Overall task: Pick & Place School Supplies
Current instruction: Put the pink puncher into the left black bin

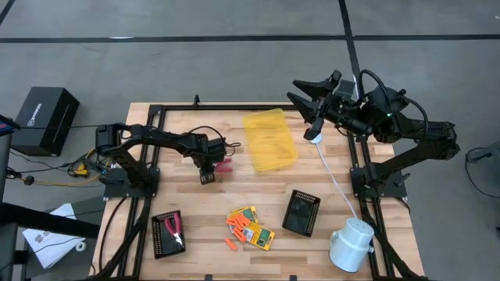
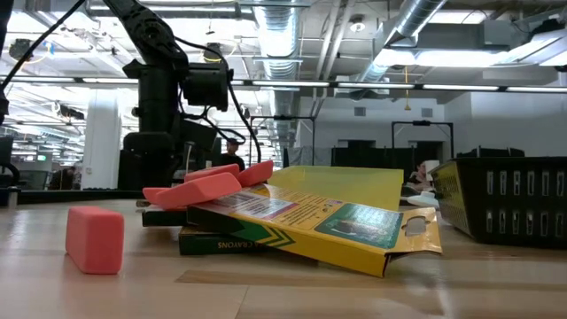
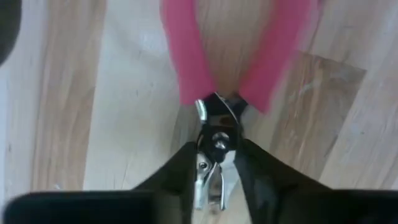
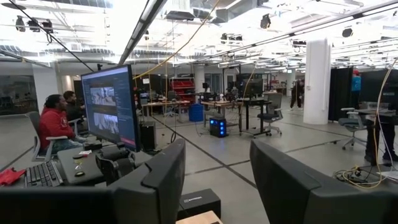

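Observation:
The red-handled plier-like tool [image 3: 217, 118] is left of the middle of the wooden table [image 1: 195, 203]. My left gripper [image 3: 214, 158] stands over it, pointing down, shut on its metal head. In the high view my left gripper [image 1: 208, 175] has the tool's red handles [image 1: 223, 165] sticking out toward the table's right. Yellow-and-green card boxes [image 1: 254, 229] lie near the front edge with several orange sticks [image 1: 237, 225] on and beside them. In the low view the boxes [image 2: 310, 220] are stacked, with sticks [image 2: 208, 188] on top. My right gripper [image 1: 311, 108] hangs open, high over the far right corner. My left gripper pinches the tool's metal head [image 3: 216, 140], just past the pivot, between its two fingers [image 3: 177, 171]. The fingers come from above, pointing down. The two red handles [image 3: 183, 56] spread away from the fingers over the wood. Whether the tool is lifted, I cannot tell.
A translucent yellow tray [image 1: 270, 140] lies at the far middle. One black ribbed tray [image 1: 168, 234] at the front left holds a red-handled thing; another [image 1: 301, 211] lies right of the boxes. A white cylinder [image 1: 350, 243] with a white cord stands at the front right.

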`<state>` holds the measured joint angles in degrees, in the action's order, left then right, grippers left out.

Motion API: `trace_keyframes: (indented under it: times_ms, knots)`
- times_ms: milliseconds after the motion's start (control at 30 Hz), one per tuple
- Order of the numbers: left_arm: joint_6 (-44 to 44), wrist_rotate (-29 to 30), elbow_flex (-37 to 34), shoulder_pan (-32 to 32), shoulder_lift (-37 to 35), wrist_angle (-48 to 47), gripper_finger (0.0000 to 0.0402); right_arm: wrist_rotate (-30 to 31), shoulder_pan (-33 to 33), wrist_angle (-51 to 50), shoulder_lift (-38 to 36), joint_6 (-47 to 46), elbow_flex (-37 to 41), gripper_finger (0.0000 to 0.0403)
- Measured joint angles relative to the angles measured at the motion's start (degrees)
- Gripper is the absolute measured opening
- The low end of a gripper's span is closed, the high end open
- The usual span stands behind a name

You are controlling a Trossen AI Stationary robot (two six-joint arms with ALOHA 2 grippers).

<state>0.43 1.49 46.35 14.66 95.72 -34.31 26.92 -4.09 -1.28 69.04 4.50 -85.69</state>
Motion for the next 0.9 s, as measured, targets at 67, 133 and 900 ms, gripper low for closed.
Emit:
trace_keyframes:
  times_ms: [67, 133, 900]
  knots:
    - [0.00, -0.86, -0.06, 0.00, -0.07, 0.06, 0.0081, 0.02, 0.17, -0.01, 0.00, 0.32, 0.00, 0.0171]
    - [-0.04, -1.32, -0.12, 0.00, -0.35, 0.13, 0.0081, 0.04, 0.17, 0.00, 0.00, 0.51, 0.00, 0.0171]
    - [17.48, -16.35, -0.32, -6.53, -41.49, -20.15, 0.0081, -1.76, 4.16, 0.56, 0.00, -0.28, 0.00, 0.0169]
